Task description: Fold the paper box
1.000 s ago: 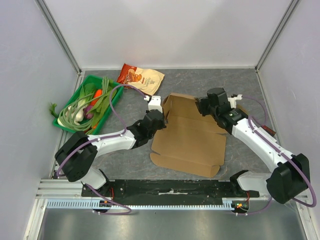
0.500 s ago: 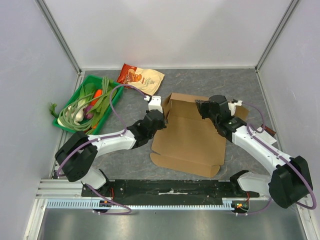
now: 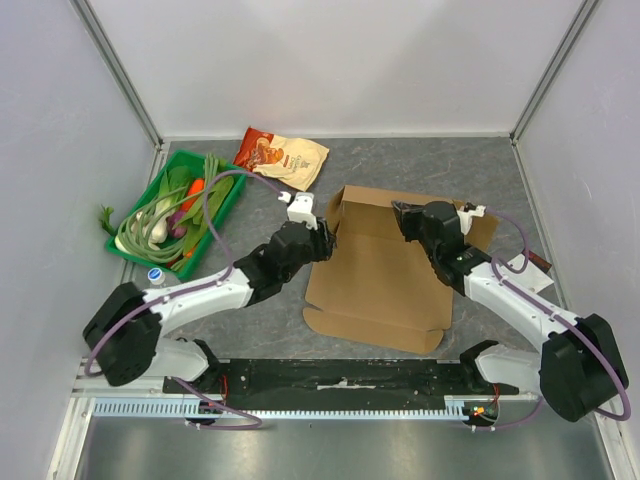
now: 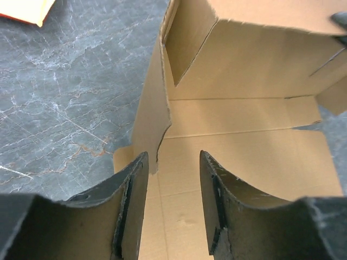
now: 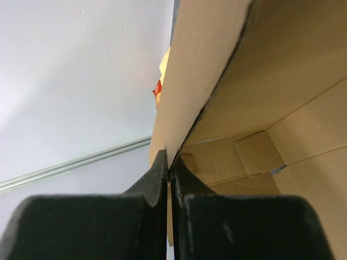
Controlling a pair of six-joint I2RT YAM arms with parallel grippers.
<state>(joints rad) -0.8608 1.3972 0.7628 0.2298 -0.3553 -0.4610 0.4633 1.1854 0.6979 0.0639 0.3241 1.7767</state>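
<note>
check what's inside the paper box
Nothing lies inside the paper box: the left wrist view shows only bare creased cardboard. The right end effector pinches its raised back wall. The table under the box is covered.

I can't read any text, brand or number from my station. The only printing in sight is on the snack bag (image 3: 283, 155) at the far side of the bench (image 3: 400, 165). Its red and cream face carries a picture and some dark lettering, but in the top view it is too small and soft for me to make out a single word. The left wrist view catches just a plain orange and cream corner at its top left edge. The paper box (image 3: 385, 275) shows me only plain brown cardboard in all three views.
</note>
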